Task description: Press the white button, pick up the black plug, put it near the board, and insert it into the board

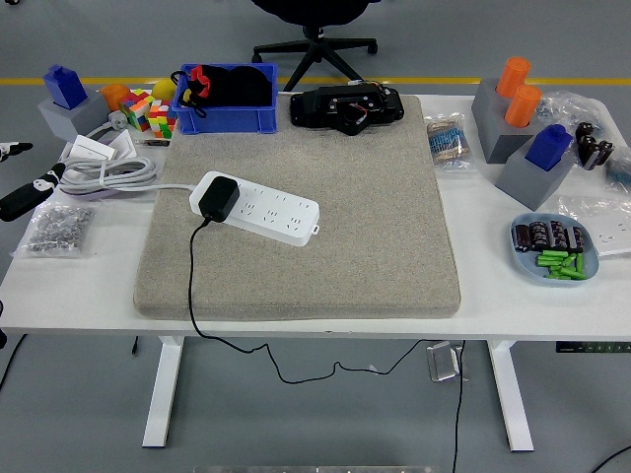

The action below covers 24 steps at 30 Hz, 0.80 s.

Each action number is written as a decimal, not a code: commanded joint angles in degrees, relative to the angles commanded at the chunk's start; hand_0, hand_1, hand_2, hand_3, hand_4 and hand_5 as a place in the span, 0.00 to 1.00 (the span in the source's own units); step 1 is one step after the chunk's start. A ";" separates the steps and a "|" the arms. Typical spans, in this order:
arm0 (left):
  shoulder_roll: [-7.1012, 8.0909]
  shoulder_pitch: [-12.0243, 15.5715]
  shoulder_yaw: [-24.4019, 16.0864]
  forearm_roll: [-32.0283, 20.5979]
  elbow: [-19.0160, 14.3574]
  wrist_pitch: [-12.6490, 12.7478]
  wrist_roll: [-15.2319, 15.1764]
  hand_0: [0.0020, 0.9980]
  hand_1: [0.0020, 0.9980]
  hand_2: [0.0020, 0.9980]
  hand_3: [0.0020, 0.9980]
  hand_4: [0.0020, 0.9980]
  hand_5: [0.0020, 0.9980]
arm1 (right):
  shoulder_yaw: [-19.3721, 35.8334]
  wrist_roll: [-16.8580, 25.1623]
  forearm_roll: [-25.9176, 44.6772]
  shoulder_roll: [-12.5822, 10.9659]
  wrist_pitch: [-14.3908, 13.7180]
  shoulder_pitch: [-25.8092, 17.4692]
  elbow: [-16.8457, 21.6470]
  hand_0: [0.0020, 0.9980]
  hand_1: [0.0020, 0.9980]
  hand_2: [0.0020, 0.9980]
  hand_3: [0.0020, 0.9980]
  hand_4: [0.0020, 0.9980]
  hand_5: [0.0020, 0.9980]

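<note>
**Plug sits in the board**

A white board (257,208) with many sockets lies on a grey mat (325,236) on the white table (89,281). It lies tilted, left end far, right end near. The black plug (216,197) is stuck in the left end of the board. Its black cord (193,286) runs toward the near edge of the mat and hangs down under the table. I cannot pick out the white button.

The left hand (25,192) peeks in at the left edge, over the table's left end, well apart from the board. Only a few black fingers with white tips show, and they hold nothing. I cannot tell if they are spread or curled.

Just beside that hand lies a bag of small metal bits (54,229). A blue bin (225,99) stands at the far edge of the mat.
</note>
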 joint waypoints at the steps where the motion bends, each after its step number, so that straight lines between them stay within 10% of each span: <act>1: 0.05 0.02 -0.03 -0.05 0.01 -0.01 0.01 0.95 0.92 0.85 0.76 0.80 0.52 | -0.01 0.02 0.02 -0.01 -0.02 0.04 0.02 0.78 0.68 0.66 0.61 0.67 0.44; 24: -0.91 1.57 2.03 -0.59 -1.13 -0.41 0.90 0.95 0.92 0.85 0.73 0.79 0.49 | 4.04 -0.23 -1.14 0.88 0.29 -1.85 -1.74 0.78 0.68 0.66 0.61 0.67 0.44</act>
